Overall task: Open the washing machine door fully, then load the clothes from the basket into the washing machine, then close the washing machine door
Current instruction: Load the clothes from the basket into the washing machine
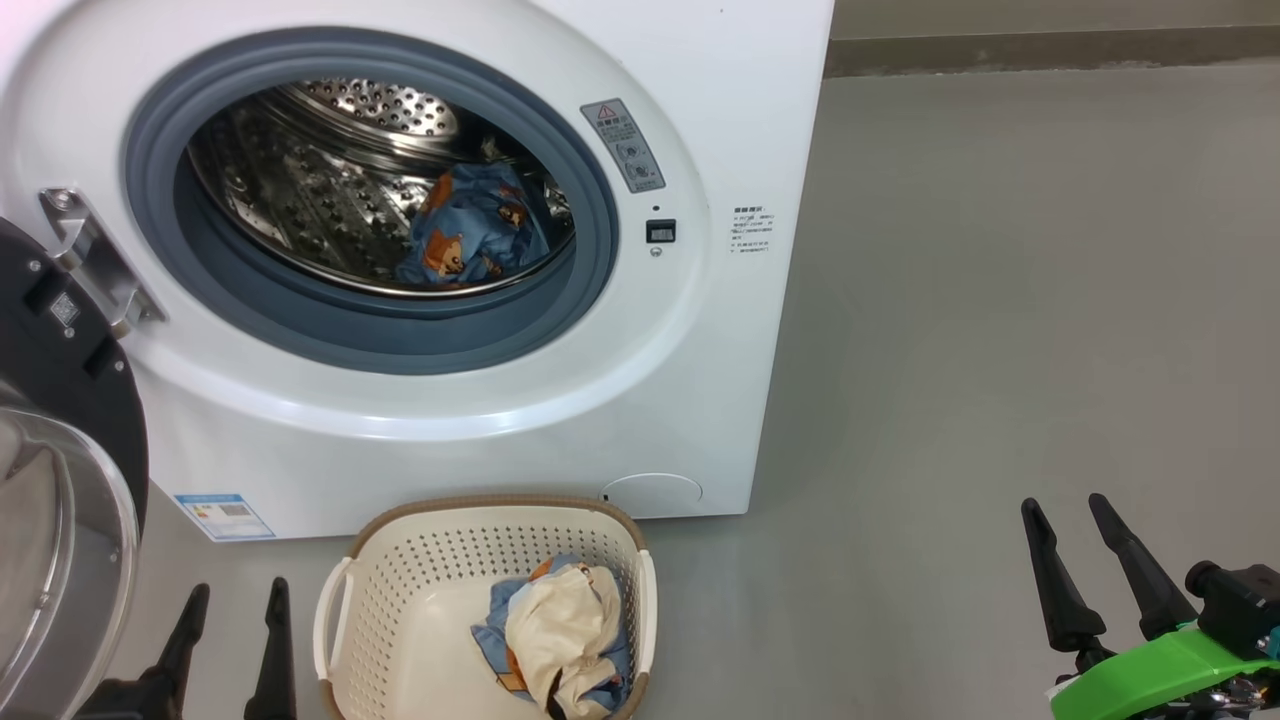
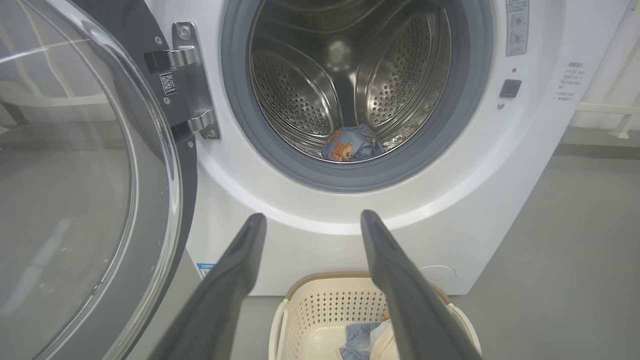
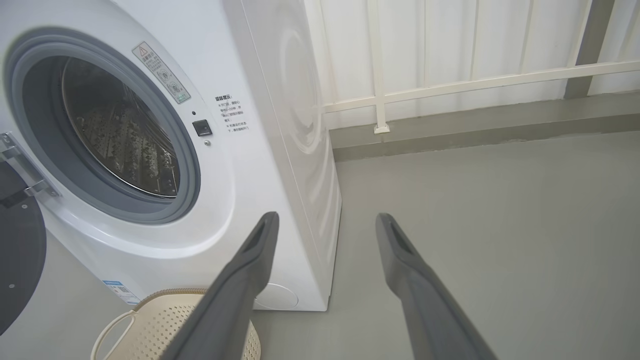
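On smooth matt grey floor [image 1: 1000,300]: washing machine [image 1: 700,380], white, front toward robot. Beyond its right side, low grey kerb [image 3: 475,125] at foot of white panelled wall [image 3: 450,50] with white rail [image 3: 475,82].

Washing machine door [image 1: 70,400] swung wide to left on steel hinge [image 1: 90,255], glass bowl bulging toward camera. Blue-grey gasket [image 1: 370,340] and perforated steel drum [image 1: 300,200] exposed. Blue printed garment [image 1: 475,225] low in drum, right of centre.

Basket [image 1: 430,570] on floor just in front of machine, its far right corner near round white cover [image 1: 652,494]. Blue label [image 1: 222,515] at lower left of machine front. Clothes [image 1: 560,625] heaped at right end of basket, cream piece over blue, below rim.

Left gripper [image 1: 238,590] low, between basket and door, jaws spread wide, nothing between them. Right gripper [image 1: 1064,503] well right of basket over floor, jaws likewise apart and empty. Seen from left wrist: fingers [image 2: 240,260] frame basket's far rim and machine front, apart from both.
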